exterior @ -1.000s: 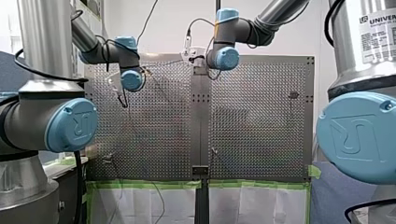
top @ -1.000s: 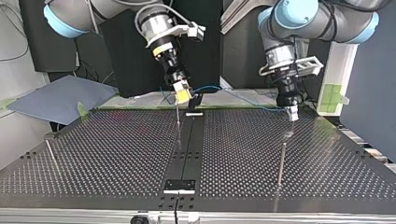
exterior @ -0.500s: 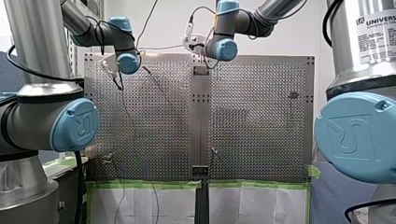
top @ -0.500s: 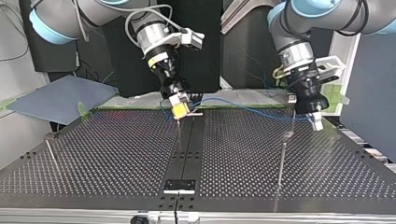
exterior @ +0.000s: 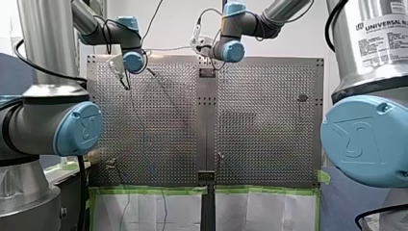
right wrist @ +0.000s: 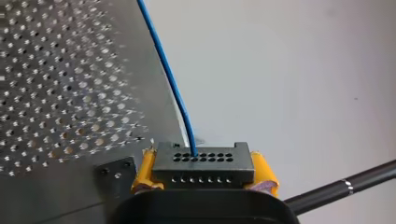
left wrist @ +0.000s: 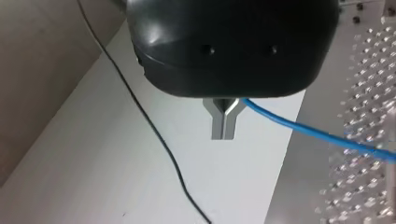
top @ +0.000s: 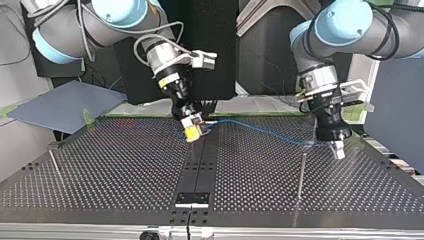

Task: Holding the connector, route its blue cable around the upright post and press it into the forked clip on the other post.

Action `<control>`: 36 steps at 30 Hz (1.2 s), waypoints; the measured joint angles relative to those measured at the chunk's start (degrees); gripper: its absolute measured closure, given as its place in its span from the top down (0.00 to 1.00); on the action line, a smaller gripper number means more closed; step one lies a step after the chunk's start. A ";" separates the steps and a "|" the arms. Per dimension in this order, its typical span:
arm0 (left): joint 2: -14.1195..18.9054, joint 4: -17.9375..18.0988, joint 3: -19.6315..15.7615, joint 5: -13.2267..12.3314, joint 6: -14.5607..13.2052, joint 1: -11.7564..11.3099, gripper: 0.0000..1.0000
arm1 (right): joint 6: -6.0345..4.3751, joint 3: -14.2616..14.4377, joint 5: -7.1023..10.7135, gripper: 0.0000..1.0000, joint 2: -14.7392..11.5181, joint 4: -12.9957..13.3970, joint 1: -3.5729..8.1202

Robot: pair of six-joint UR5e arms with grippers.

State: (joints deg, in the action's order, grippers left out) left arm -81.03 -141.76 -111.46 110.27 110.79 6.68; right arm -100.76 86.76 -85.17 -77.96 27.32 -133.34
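Right wrist view shows my right gripper (right wrist: 203, 169) pinching the connector (right wrist: 201, 158) between its two yellow pads (right wrist: 142, 171). The connector is a flat black block with rows of small round holes on its face. It looks like hard plastic. One thin blue cable (right wrist: 170, 84) comes out of a hole and runs straight ahead of the gripper, past the edge of the shiny metal table (right wrist: 56, 93), which is full of little holes.

My left wrist view shows my left gripper (left wrist: 223, 126) with its thin metal fingers (left wrist: 218, 122) pressed together. The blue cable comes out of the small V just behind the tips, so I think it is pinched there. A thin black wire (left wrist: 154, 130) lies on the white sheet (left wrist: 116, 177) beyond the gripper.

From the top view, my right gripper is in the upper middle of the frame and my left gripper is at the middle right. The cable hangs between them in a soft line, a little above the table. A thin, straight metal post (top: 301, 175) stands at the lower right, near my left gripper, and the cable does not seem to touch it. A second post (top: 55, 167) leans at the far left. I cannot tell which one has the forked clip.

I think I am at the carrying step, with the bend around the post not yet made. Next I should lay the cable against the post's side and swing it round, gently, because a thin bendy cable could slip off a smooth rod.
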 joint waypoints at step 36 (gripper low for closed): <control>-13.54 -2.85 12.09 -13.54 4.19 -13.49 0.00 | -0.19 -10.52 0.35 0.00 10.80 -0.99 1.96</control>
State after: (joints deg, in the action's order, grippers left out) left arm -94.58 -144.61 -99.37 96.74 114.99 -6.81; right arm -100.95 76.24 -84.82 -67.16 26.33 -131.38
